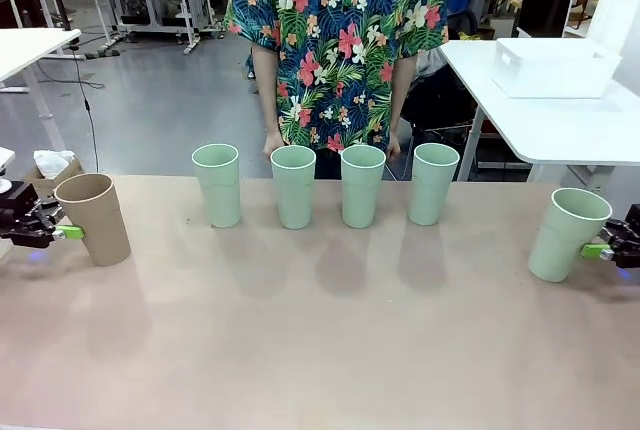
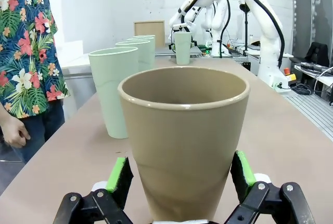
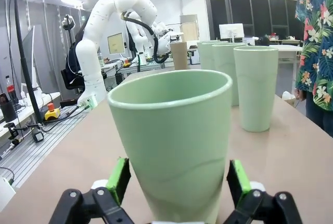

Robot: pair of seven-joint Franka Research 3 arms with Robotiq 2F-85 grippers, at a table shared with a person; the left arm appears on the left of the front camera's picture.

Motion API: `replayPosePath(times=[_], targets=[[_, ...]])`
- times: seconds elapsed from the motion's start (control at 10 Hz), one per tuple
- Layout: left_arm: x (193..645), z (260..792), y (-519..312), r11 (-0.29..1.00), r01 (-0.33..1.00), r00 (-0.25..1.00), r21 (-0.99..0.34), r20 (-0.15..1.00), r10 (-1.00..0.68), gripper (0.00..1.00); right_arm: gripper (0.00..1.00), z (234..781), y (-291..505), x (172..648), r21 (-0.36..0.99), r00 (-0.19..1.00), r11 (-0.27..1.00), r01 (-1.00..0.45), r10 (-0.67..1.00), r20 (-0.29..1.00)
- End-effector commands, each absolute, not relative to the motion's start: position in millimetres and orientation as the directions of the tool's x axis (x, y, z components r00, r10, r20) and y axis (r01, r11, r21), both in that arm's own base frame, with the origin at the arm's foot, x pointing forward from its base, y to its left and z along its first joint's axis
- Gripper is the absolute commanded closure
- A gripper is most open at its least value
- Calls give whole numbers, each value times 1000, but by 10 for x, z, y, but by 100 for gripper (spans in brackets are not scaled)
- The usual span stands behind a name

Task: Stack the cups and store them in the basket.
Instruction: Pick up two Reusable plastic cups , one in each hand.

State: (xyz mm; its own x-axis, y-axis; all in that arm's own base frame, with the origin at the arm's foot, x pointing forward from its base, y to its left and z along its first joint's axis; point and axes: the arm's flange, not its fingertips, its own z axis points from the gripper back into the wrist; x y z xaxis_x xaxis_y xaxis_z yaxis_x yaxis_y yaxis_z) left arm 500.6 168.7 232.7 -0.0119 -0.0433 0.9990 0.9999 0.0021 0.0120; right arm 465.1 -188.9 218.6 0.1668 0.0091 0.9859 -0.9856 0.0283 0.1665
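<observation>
Surveying from largest to smallest: the tan table (image 1: 320,350) carries a row of four mint-green cups (image 1: 293,186) standing upright, mouths up, with small gaps between them, near its far edge; all positions below are taken from that row. The person (image 1: 340,40) in a floral shirt stands directly behind the row, arms down, one hand (image 1: 272,143) hanging just behind the gap between the row's first and second cups from the left. The basket (image 1: 555,68), white and rectangular, sits beyond the row's right end, well apart from it, on a separate white side table (image 1: 560,130). The tan-brown cup (image 1: 95,218) is off the row's left end and nearer the robot, mouth up and leaning slightly in the front view. The fifth mint-green cup (image 1: 566,235) is off the row's right end, also nearer the robot, mouth up and leaning away from the row. Whether either of these two cups rests on the table cannot be told. The left gripper (image 1: 60,233) is clamped on the tan-brown cup (image 2: 184,146) low on its wall, a green pad (image 2: 118,174) pressed to each side in the left wrist view. The right gripper (image 1: 598,250) is likewise clamped on the fifth mint-green cup (image 3: 171,140), its pads (image 3: 237,179) against both sides near the base.
</observation>
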Motion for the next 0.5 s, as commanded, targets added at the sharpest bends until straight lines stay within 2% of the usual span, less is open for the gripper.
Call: replayPosePath(times=[0.0, 0.4], targets=[[4981, 2314, 1605, 20, 998, -54, 54, 999, -5, 0, 0, 2230, -1778, 4563, 158, 160, 82, -984, 19, 987], [5016, 2280, 1547, 33, 998, -51, 51, 999, -1, 0, 0, 2208, -1655, 4558, 154, 158, 123, -980, 21, 987]])
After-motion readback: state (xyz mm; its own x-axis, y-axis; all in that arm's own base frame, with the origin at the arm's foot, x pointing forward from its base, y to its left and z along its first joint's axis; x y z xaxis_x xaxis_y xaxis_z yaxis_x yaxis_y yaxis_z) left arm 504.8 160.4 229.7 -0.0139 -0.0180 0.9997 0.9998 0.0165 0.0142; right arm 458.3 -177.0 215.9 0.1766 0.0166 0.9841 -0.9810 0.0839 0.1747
